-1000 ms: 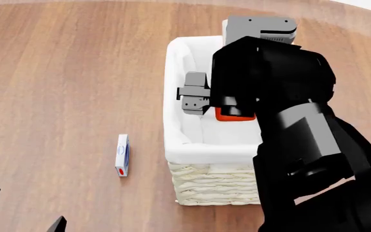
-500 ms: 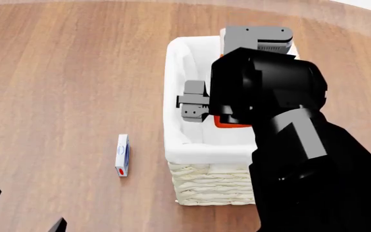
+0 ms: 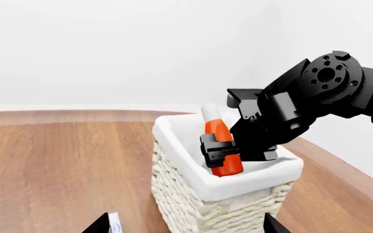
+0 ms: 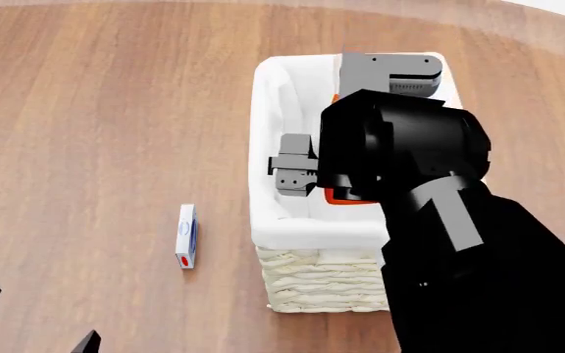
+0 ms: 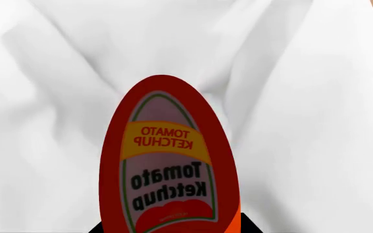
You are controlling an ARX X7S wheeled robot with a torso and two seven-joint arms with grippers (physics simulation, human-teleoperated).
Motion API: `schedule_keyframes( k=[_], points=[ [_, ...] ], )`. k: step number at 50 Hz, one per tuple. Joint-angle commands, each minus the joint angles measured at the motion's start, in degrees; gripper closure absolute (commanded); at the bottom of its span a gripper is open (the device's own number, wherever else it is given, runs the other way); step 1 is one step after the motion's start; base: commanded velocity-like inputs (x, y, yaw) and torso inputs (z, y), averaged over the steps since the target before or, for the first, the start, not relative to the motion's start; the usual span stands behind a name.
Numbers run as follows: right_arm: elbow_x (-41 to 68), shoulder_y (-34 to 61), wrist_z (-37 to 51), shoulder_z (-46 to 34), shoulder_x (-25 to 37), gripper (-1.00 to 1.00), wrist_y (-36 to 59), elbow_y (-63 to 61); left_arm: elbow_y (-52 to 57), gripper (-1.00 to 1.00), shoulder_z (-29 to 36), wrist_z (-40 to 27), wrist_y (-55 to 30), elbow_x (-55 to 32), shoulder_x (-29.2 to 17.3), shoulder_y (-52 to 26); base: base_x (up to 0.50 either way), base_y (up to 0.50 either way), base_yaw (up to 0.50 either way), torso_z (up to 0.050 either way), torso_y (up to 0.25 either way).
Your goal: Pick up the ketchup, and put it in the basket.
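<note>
Orange-red ketchup [image 3: 220,145] inside basket [image 3: 173,145]

One ketchup [image 3: 221,145], one basket [image 3: 193,194], one box [image 4: 186,245]

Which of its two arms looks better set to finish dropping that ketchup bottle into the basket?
The right. Its gripper is shut on the ketchup, tilted over the basket. The left gripper sits far off at the table's near edge, holding nothing.

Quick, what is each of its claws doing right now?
Left gripper: open, holding nothing.
Right gripper: shut on the orange-red plastic ketchup bottle, over the cream wicker basket.
</note>
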Motion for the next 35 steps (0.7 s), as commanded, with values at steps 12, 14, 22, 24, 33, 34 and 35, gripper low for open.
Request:
schedule_keyframes(
  k=[12, 14, 22, 24, 33, 34, 35],
  points=[
    [-0.2, -0.5, -2.7, 0.0, -1.3, 1.0, -2.1, 0.6, -1.9, -1.0, -1.1, 1.6, 1.4, 0.1, 1.7, -1.4, 0.0, 0.0, 0.0, 0.0, 0.0],
    [-0.6, -0.6, -2.9, 0.4, -1.3, 1.0, -2.2, 0.6, -3.1, -1.0, -0.5, 2.7, 2.7, 2.3, 2.4, 0.1, 0.0, 0.0, 0.0, 0.0, 0.0],
    [0.3, -0.9, -3.3, -0.6, -1.4, 1.0, -2.8, 0.6, -2.3, -1.0, -0.8, 1.9, 2.0, 0.6, 1.7, -0.9, 0.0, 0.0, 0.0, 0.001, 0.0],
    [0.7, -1.0, -3.4, -1.0, -1.4, 1.0, -3.0, 0.6, -2.0, -1.0, -0.9, 1.5, 1.7, 0.0, 1.5, -1.4, 0.0, 0.0, 0.0, 0.0, 0.0],
    [3.4, -0.7, -4.9, -4.2, -1.4, 1.0, -4.8, 0.6, -2.2, -1.0, -0.7, 1.6, 1.7, -0.1, 1.6, -1.6, 0.0, 0.0, 0.0, 0.0, 0.001],
    [3.6, -0.7, -4.9, -4.6, -1.4, 1.0, -5.0, 0.6, -2.2, -1.0, -0.7, 1.6, 1.6, -0.1, 1.6, -1.6, 0.0, 0.0, 0.0, 0.0, 0.0],
    [4.0, -0.7, -4.9, -4.8, -1.4, 1.0, -5.1, 0.6, -2.2, -1.0, -0.7, 1.6, 1.6, -0.1, 1.6, -1.7, 0.0, 0.0, 0.0, 0.0, 0.0]
  ],
)
